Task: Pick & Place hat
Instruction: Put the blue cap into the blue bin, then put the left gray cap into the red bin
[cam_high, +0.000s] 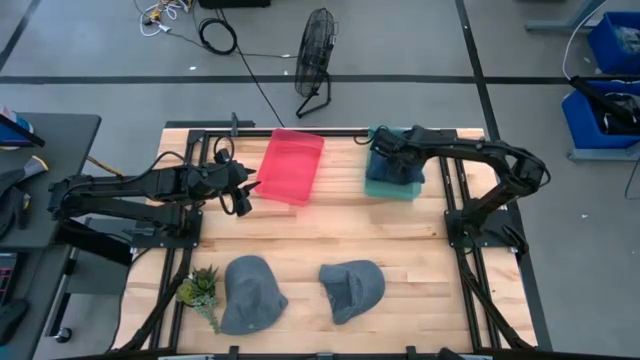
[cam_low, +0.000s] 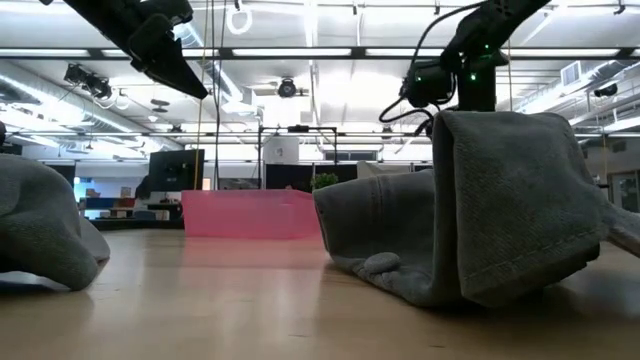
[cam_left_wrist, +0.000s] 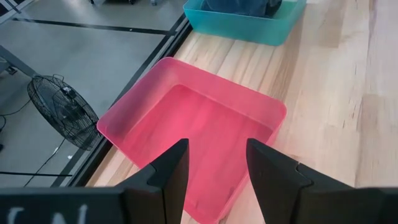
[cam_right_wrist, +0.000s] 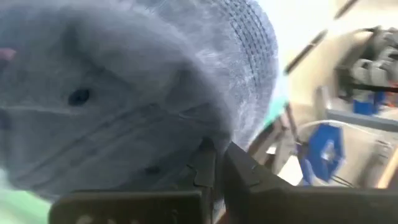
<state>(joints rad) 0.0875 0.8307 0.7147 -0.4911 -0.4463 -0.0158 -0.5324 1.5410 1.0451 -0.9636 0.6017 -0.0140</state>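
Right gripper (cam_high: 383, 150) is over the teal bin (cam_high: 392, 188) at the far right of the table; in the right wrist view its fingers (cam_right_wrist: 208, 168) are pinched together on a grey hat (cam_right_wrist: 124, 93) that fills the view. Left gripper (cam_high: 250, 190) hovers at the near-left edge of the pink bin (cam_high: 292, 165), fingers (cam_left_wrist: 171, 171) parted, holding nothing. Two more grey hats lie on the near table: one left (cam_high: 250, 293), beside a small plant (cam_high: 199, 289), one right (cam_high: 352, 289).
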